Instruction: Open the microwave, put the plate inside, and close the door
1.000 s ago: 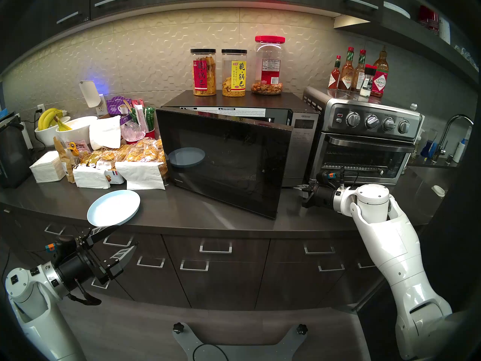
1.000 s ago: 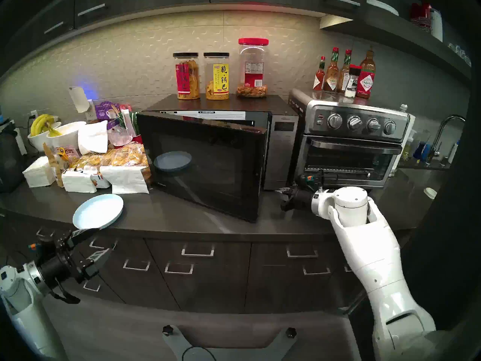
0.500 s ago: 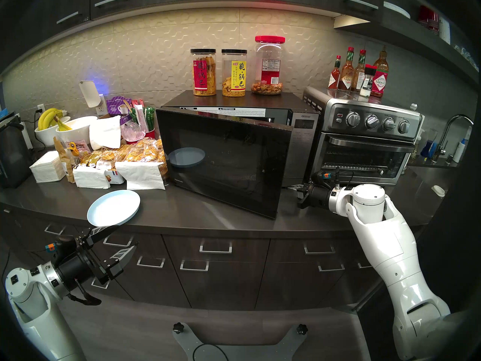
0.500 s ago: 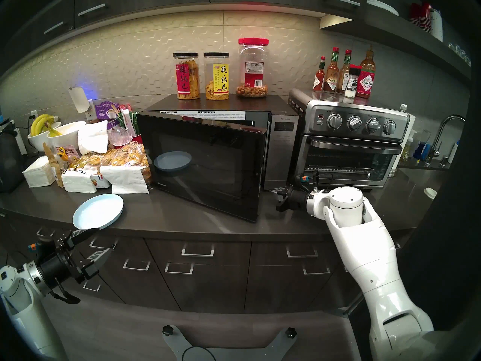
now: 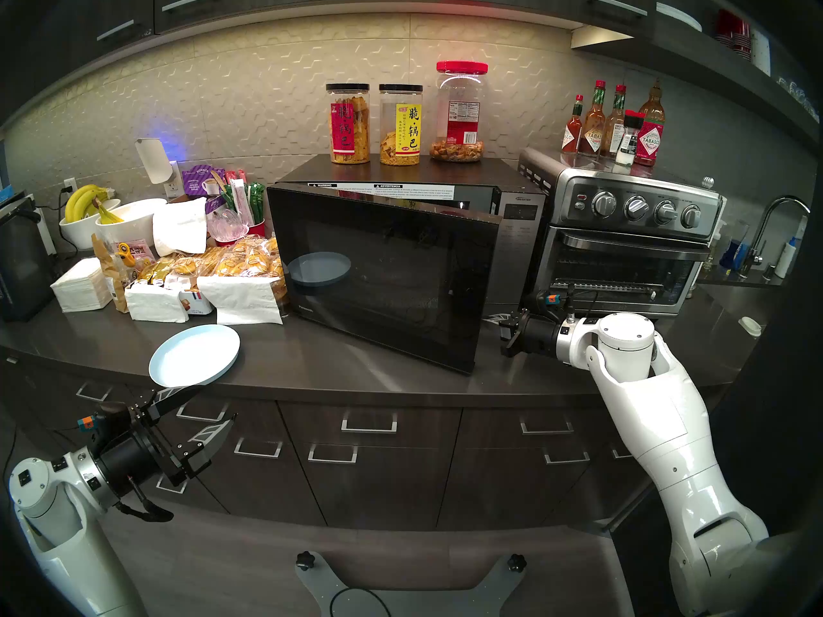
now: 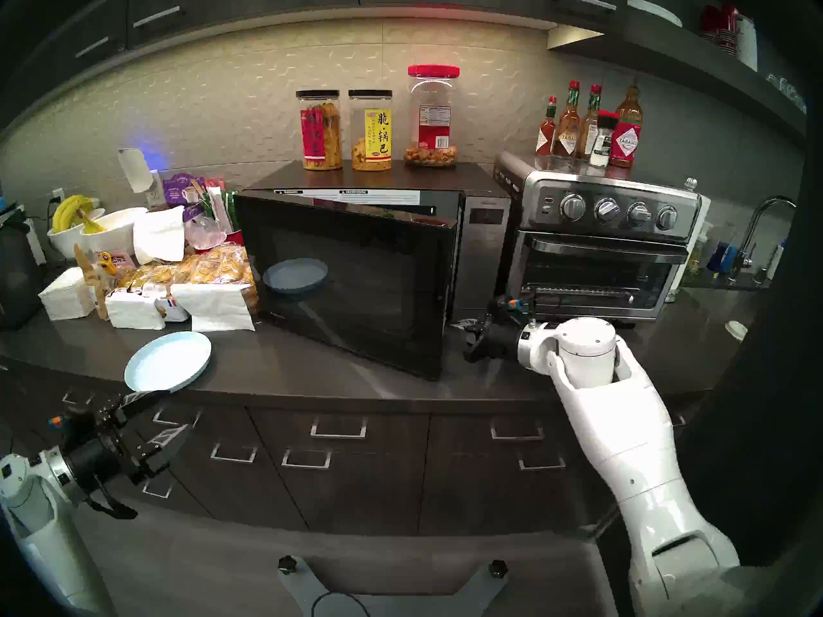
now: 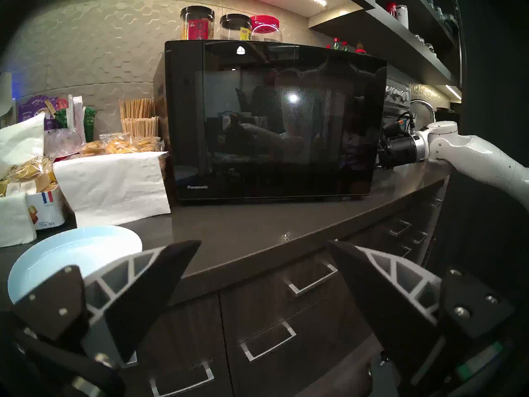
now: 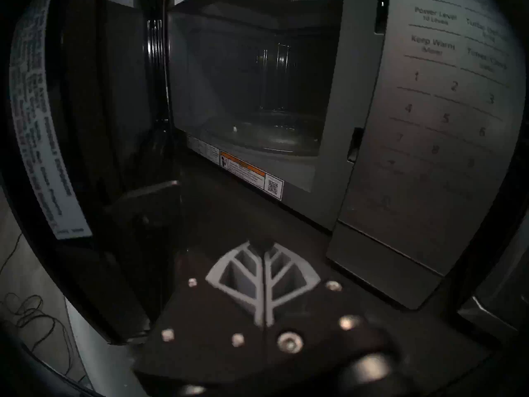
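Right gripper (image 5: 498,322), fingers pressed together and holding nothing, is sitting behind the door (image 5: 383,282), which is standing partly open on the microwave (image 5: 519,228). Left gripper (image 5: 209,409) is gaping empty beside the plate (image 5: 194,355), which is lying on the counter (image 5: 311,367); loading and closing are outstanding.

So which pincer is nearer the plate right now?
Left. The left pincer hangs open just off the counter edge below the plate; the right pincer is shut, far across by the microwave door's free edge.

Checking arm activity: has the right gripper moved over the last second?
Yes. The right gripper slid leftward along the toaster oven front, toward the microwave door.
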`<state>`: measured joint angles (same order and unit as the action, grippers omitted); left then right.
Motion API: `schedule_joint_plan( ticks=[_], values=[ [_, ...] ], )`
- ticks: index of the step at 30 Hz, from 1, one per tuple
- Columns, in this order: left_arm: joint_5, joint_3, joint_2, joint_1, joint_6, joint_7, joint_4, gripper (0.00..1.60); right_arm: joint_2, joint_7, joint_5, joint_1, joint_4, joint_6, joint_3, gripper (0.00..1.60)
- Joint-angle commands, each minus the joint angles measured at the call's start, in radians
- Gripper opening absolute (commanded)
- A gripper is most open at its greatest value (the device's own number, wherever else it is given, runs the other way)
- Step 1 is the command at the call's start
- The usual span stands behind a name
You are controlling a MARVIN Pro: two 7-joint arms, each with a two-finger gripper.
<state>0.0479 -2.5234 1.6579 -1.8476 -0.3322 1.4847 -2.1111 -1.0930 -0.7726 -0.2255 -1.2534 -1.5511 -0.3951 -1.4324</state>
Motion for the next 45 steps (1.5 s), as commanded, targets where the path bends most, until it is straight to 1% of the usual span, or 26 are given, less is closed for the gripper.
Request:
schedule_joint_plan(
  ticks=[1, 18, 22, 25, 32, 45],
  values=[
    [0.006, 0.002, -0.002, -0.002, 0.0, -0.001, -0.01, 1.6, 0.008, -0.027, -0.012, 0.013, -0.023, 0.014, -0.005, 0.0],
    [0.006, 0.002, -0.002, -0.002, 0.0, -0.001, -0.01, 1.6, 0.0, -0.053, -0.008, 0.01, -0.043, -0.001, 0.004, 0.0],
    [0.006, 0.002, -0.002, -0.002, 0.0, -0.001, -0.01, 1.6, 0.003, -0.073, -0.009, 0.014, -0.038, -0.003, 0.01, 0.0],
    [0.006, 0.002, -0.002, -0.002, 0.0, -0.001, -0.01, 1.6, 0.01, -0.103, -0.016, 0.017, -0.035, -0.005, 0.016, 0.0],
    [0.006, 0.002, -0.002, -0.002, 0.0, -0.001, -0.01, 1.6, 0.015, -0.138, -0.022, 0.0, -0.059, -0.005, 0.022, 0.0],
    [0.006, 0.002, -0.002, -0.002, 0.0, -0.001, -0.01, 1.6, 0.032, -0.203, -0.046, -0.021, -0.074, -0.004, 0.018, 0.0]
  ],
)
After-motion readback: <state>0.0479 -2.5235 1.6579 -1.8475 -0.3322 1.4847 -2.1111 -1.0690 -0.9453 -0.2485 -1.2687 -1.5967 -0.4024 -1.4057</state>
